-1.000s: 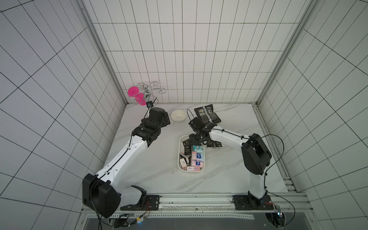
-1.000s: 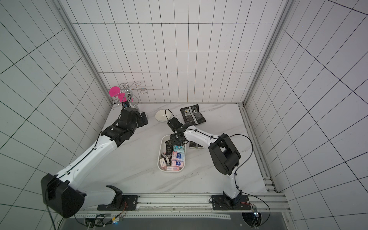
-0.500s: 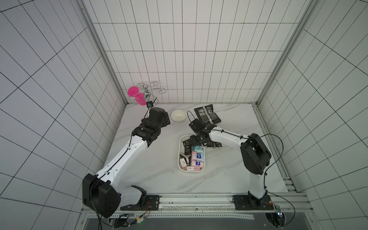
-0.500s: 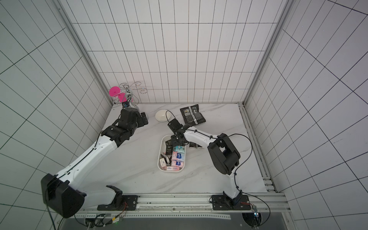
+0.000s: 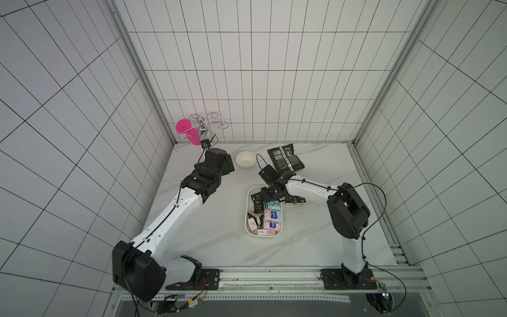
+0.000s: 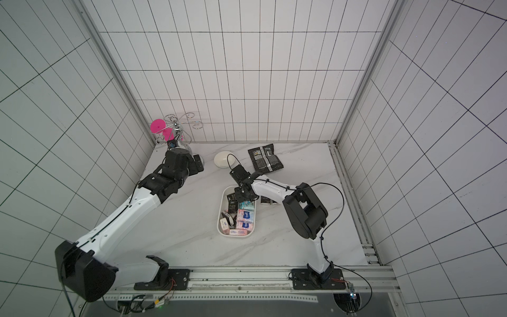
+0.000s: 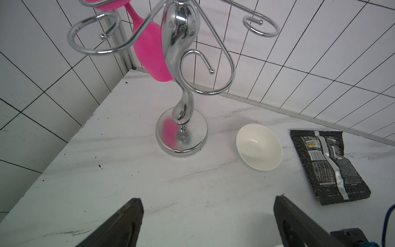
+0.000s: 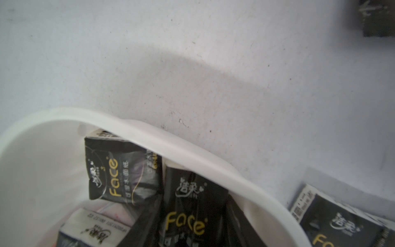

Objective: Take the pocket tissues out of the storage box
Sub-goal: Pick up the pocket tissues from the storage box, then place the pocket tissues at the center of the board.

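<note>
In both top views, the storage box [image 5: 263,237] [image 6: 236,236] is seen lying on the table [image 5: 208,236] [image 6: 178,236], about midway between the two arms. Pocket tissues [image 5: 270,219] [image 6: 244,218] are packed inside it: black ones, pink-white ones and one teal. A few more black packets [image 5: 295,201] [image 6: 267,202] are laid on the table just beside the box's right side, partly hidden under the right arm [image 5: 307,189] [image 6: 271,189]. The right jaws are lowered over the far end of the box, above the black packets there. Whether they are released or clenched cannot be told from above. The left jaws are held well apart from the box, near a white bowl [image 5: 245,160] [image 6: 223,159] and a chrome stand [image 5: 203,129] [image 6: 178,127] on which a pink glass [image 5: 183,126] [image 6: 157,126] is hung. A black foil pouch [image 5: 285,157] [image 6: 264,162] is laid flat by the far wall.

In the left wrist view, the left jaws are seen spread wide, with nothing between them and only table [image 7: 128,171] below. The stand [image 7: 181,128], the bowl [image 7: 259,147] and the pouch [image 7: 329,166] are lined up beyond them.

In the right wrist view, a rounded corner of the box [image 8: 192,154] is shown. Two black "Face" packets [image 8: 121,171] are tucked against its wall, and another black packet [image 8: 333,220] is seen outside, just beside the rim. The state of the right jaws cannot be told here either.
</note>
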